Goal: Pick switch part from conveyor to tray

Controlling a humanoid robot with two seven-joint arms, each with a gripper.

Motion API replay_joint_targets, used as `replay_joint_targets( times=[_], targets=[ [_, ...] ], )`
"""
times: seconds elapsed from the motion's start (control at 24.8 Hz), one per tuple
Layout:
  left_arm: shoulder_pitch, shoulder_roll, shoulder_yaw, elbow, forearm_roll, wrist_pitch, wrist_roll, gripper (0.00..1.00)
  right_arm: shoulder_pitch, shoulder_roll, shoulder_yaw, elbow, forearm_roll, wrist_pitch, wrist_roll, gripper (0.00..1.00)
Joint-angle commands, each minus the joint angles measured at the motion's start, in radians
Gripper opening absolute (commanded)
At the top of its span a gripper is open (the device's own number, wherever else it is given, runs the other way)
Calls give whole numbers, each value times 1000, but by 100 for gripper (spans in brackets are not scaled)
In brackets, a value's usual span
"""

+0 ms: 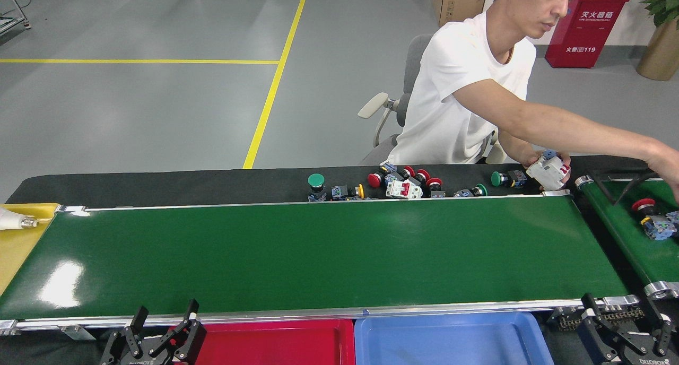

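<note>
The conveyor (318, 253) is a wide glossy dark-green belt with silver rails, and nothing lies on it. Switch parts (403, 187), push buttons with red, green and yellow caps plus a white breaker, lie on the black strip behind its far rail. Below the near rail sit a red tray (281, 344) and a blue tray (451, 338), both with nothing in them. My left gripper (165, 312) is open at the bottom left, just short of the near rail. My right gripper (620, 307) is open at the bottom right, holding nothing.
A person in a white shirt sits behind the belt. One hand (546, 163) holds a white switch part; the other arm reaches over the narrower angled green belt (631, 232), which carries a red-capped part (644, 206). A yellow bin (21, 237) stands at the left end.
</note>
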Motion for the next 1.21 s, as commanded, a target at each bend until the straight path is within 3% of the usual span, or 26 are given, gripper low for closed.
replay_joint_targets(
  times=[0.0,0.44,0.77,1.17],
  targets=[
    [-7,0,3,-13,1,-5,8,100,-9,-1,-7,-14,-4,4,1,99],
    [-2,6,41,-16,19,-9,10,100,-11,11,-5,-14,-2,-7,12,99],
    [-18,54,57,-15,18,-29,10,100,-11,11,-4,-13,-2,-13,20,99],
    [-30,51,83,-16,21,-34,10,100,-20,11,-4,-8,-1,1,23,99]
  ],
)
